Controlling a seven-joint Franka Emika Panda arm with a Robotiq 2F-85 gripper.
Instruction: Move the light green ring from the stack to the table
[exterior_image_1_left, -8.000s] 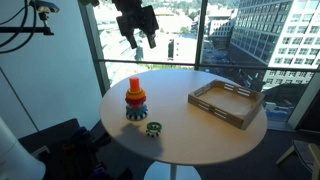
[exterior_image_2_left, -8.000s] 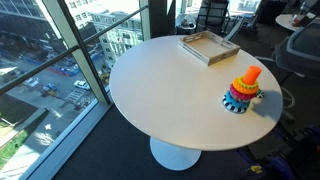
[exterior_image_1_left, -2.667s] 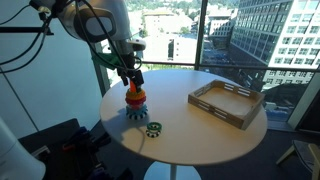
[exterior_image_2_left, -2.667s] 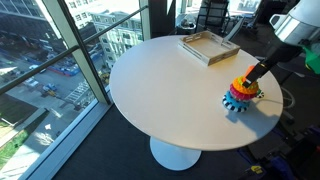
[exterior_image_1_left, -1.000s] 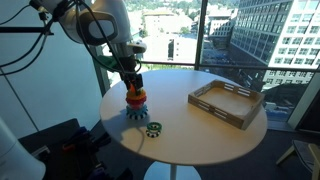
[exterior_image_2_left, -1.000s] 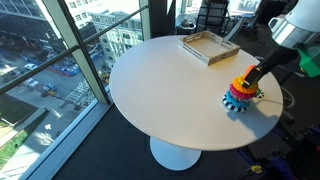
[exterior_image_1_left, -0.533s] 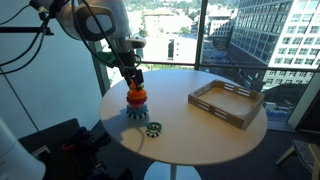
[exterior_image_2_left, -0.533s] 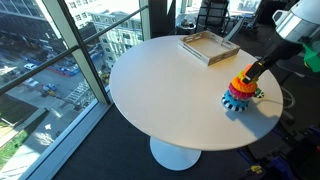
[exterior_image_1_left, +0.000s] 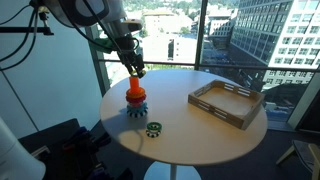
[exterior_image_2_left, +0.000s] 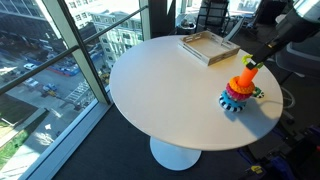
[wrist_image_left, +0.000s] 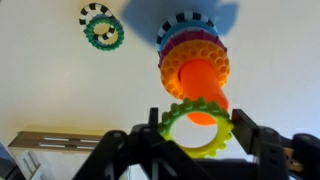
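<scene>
In the wrist view my gripper (wrist_image_left: 197, 132) is shut on the light green ring (wrist_image_left: 178, 120), a finger pressing each side of its rim. The ring hangs level, just above the tip of the orange post of the stack (wrist_image_left: 193, 58). In both exterior views the gripper (exterior_image_1_left: 137, 71) (exterior_image_2_left: 250, 62) hovers a short way above the stack (exterior_image_1_left: 135, 98) (exterior_image_2_left: 240, 90), which stands on the round white table (exterior_image_1_left: 190, 135) (exterior_image_2_left: 160, 80). Orange and magenta rings and a wide blue ring remain on the post.
A dark green ring (exterior_image_1_left: 153, 128) (wrist_image_left: 101, 27) lies flat on the table next to the stack. A rectangular wooden tray (exterior_image_1_left: 227, 103) (exterior_image_2_left: 208, 46) sits on the far side of the tabletop. Tall windows stand behind the table.
The gripper has risen from the stack, lifting the light green ring up off the orange post. The other rings and the dark green ring have stayed put.
</scene>
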